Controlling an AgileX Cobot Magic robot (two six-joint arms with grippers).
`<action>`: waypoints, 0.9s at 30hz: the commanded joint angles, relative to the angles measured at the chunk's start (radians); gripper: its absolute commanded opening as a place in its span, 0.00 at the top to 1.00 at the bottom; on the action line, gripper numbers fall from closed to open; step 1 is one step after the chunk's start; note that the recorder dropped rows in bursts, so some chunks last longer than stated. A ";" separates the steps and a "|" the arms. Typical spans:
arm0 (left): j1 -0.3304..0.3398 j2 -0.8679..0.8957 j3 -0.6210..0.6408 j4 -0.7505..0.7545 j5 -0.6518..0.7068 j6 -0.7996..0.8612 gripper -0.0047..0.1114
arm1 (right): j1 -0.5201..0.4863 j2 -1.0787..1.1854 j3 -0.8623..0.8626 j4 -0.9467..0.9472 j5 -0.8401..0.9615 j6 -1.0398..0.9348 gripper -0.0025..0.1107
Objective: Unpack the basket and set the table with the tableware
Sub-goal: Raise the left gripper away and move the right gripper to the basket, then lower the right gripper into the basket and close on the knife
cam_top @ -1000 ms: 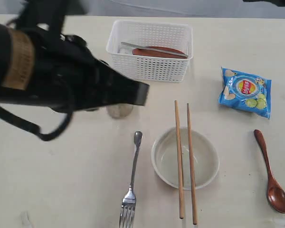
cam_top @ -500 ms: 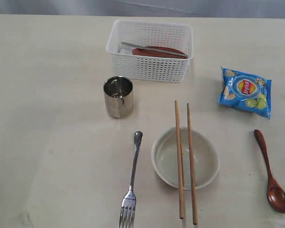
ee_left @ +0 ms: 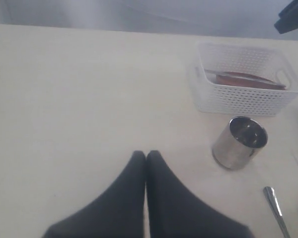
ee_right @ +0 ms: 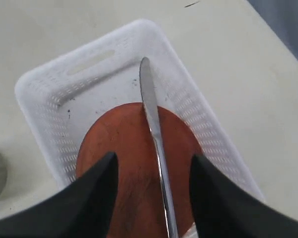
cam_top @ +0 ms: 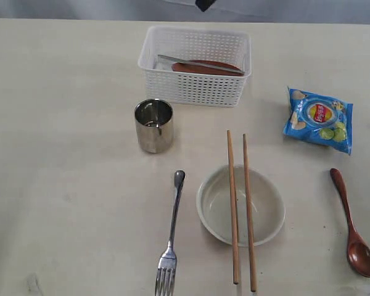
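1. cream tabletop fills the scene; the table [cam_top: 68, 203] carries a white basket [cam_top: 194, 89] and the pieces laid out in front of it.
2. right gripper [ee_right: 153, 157]: jaws spread wide, holding nothing, hanging over the basket [ee_right: 39, 84].
3. the knife [ee_right: 151, 119] lies in the basket on top of the brown plate [ee_right: 119, 144]. its long axis runs through the gap between the spread jaws, closer to one finger than the other. its rounded end points away from the gripper, toward the basket's end wall with the handle slot.
4. the plate lies flat on the basket floor, under both jaws and reaching past each of them.
5. left gripper [ee_left: 146, 154]: jaws pressed together with nothing between them, over bare table.
6. ahead of the closed jaws and off to one side, the steel cup [ee_left: 240, 143] stands upright, mouth up. the basket [ee_left: 248, 94] sits beyond it, farther from the jaws.
7. well clear of both sets of jaws, the fork [cam_top: 171, 237] lies beside the bowl [cam_top: 265, 209], tines toward the near table edge.
8. two chopsticks [cam_top: 233, 209] lie side by side across the bowl, parallel to the fork.
9. the spoon [cam_top: 362, 257] lies to the right of the bowl, scoop toward the near edge, with a blue chips bag [cam_top: 318, 119] past its handle.
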State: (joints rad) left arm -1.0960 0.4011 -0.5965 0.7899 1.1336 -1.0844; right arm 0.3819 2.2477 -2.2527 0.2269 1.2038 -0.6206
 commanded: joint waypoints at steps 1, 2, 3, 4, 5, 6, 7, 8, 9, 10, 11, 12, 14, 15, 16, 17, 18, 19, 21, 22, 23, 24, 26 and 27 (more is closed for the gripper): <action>-0.004 -0.006 0.037 0.011 0.022 0.007 0.96 | 0.009 0.046 -0.004 -0.018 0.017 -0.073 0.59; -0.004 -0.006 0.041 0.011 0.022 0.007 0.96 | 0.009 0.047 0.004 -0.024 0.017 -0.076 0.59; -0.004 -0.006 0.049 0.011 0.022 0.007 0.96 | 0.009 0.048 0.017 -0.030 0.017 -0.087 0.59; -0.004 -0.006 0.051 0.011 0.022 0.009 0.96 | 0.009 0.048 0.031 -0.038 0.017 -0.099 0.59; -0.004 -0.006 0.053 0.011 0.020 0.009 0.96 | 0.009 0.048 0.046 -0.042 0.017 -0.103 0.59; -0.004 -0.006 0.053 0.011 0.020 0.009 0.96 | 0.009 0.048 0.059 -0.050 0.017 -0.106 0.59; -0.004 -0.006 0.053 0.011 0.020 0.009 0.96 | 0.009 0.050 0.073 -0.065 0.017 -0.106 0.59; -0.004 -0.006 0.054 0.014 0.020 0.009 0.96 | 0.009 0.049 0.083 -0.077 0.017 -0.108 0.59; -0.004 -0.006 0.054 0.013 0.020 0.011 0.96 | 0.009 0.052 0.098 -0.096 0.017 -0.109 0.59; -0.004 -0.006 0.054 0.013 0.020 0.015 0.96 | 0.009 0.056 0.105 -0.105 0.017 -0.109 0.59; -0.004 -0.006 0.054 0.013 0.020 0.015 0.96 | 0.009 0.059 0.108 -0.107 0.017 -0.109 0.59; -0.004 -0.006 0.054 0.013 0.020 0.015 0.96 | 0.009 0.067 0.109 -0.110 0.017 -0.109 0.59; -0.004 -0.006 0.054 0.013 0.020 0.015 0.96 | 0.009 0.079 0.109 -0.110 0.017 -0.109 0.59; -0.004 -0.006 0.054 0.013 0.020 0.015 0.96 | 0.009 0.084 0.109 -0.110 0.017 -0.113 0.59; -0.004 -0.006 0.054 0.013 0.020 0.015 0.96 | 0.009 0.092 0.109 -0.110 0.017 -0.118 0.59; -0.004 -0.006 0.054 0.013 0.020 0.015 0.96 | 0.009 0.097 0.109 -0.110 0.017 -0.131 0.59; -0.004 -0.006 0.054 0.013 0.020 0.015 0.96 | 0.009 0.108 0.109 -0.106 0.017 -0.141 0.59; -0.004 -0.006 0.054 0.011 0.020 0.014 0.96 | 0.009 0.111 0.109 -0.103 0.017 -0.151 0.59; -0.004 -0.006 0.054 0.011 0.020 0.014 0.96 | 0.009 0.127 0.109 -0.098 0.017 -0.164 0.59; -0.004 -0.006 0.054 0.011 0.020 0.014 0.96 | 0.009 0.131 0.109 -0.098 0.017 -0.164 0.59; -0.004 -0.006 0.054 0.011 0.020 0.014 0.96 | 0.009 0.138 0.109 -0.098 0.017 -0.166 0.59; -0.004 -0.006 0.054 0.011 0.020 0.014 0.96 | 0.009 0.142 0.108 -0.098 0.005 -0.166 0.59; -0.004 -0.006 0.054 0.011 0.020 0.014 0.96 | 0.009 0.152 0.108 -0.098 -0.023 -0.168 0.59; -0.004 -0.006 0.054 0.011 0.020 0.014 0.96 | 0.009 0.157 0.108 -0.098 -0.038 -0.168 0.59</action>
State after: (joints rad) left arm -1.0960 0.4011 -0.5482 0.7916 1.1488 -1.0736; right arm 0.3926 2.3950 -2.1444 0.1221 1.2021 -0.7774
